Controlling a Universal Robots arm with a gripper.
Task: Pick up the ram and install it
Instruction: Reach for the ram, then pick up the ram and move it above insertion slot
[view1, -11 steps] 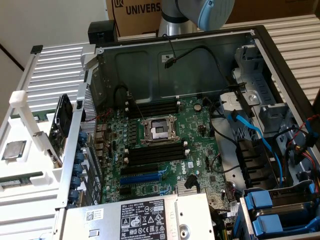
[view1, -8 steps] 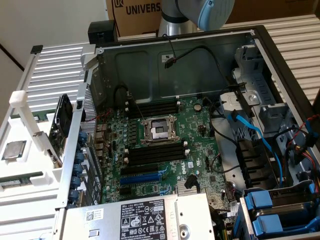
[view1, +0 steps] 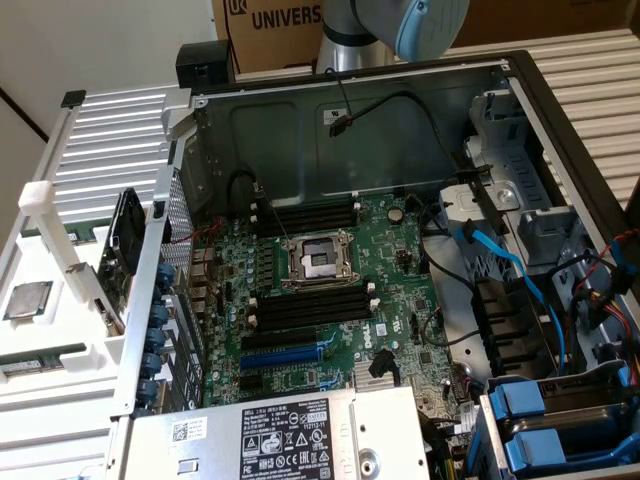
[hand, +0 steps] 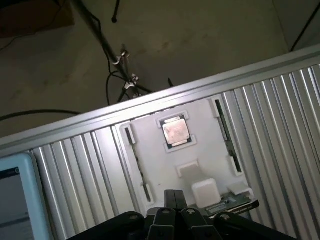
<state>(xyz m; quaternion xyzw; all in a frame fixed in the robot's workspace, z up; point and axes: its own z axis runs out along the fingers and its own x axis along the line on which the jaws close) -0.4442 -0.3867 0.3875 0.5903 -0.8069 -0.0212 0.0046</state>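
Position note: the ram (hand: 234, 203) sticks stand in the slots of the white tray (hand: 155, 150), on either side of the processor chip (hand: 175, 131). A small white block (hand: 205, 192) stands between chip and another card. The tray rests on the ribbed desk (hand: 280, 130).

Hand (hand: 174, 196): fingers pressed together with nothing between them, hovering over the tray edge that faces away from the chip.

Relation to mind: from the hand, you find the ram in the slots farther up the tray, with no contact that shows. The sticks' long axes run roughly along the line from chip to hand, along the tray's sides. By my reading, the hand sits off the sticks' ends and not over their middles.

Hard to read:
- The other card's end nearer the hand is cut off behind the hand's black body; you can't make out chips or label.
- The dark strips (hand: 223, 127) in the slots beside the chip show the sticks only on edge.
- In the exterior view the chip (view1: 28, 298) is plain, but the ram shows only in part.
- The motherboard (view1: 330, 300) and its black memory slots (view1: 305, 312) lie well away from the chip, toward the exterior view's right. Whether a slot's clips are spread is too small to judge.
- The arm (view1: 400, 25) is cut off by the frame.
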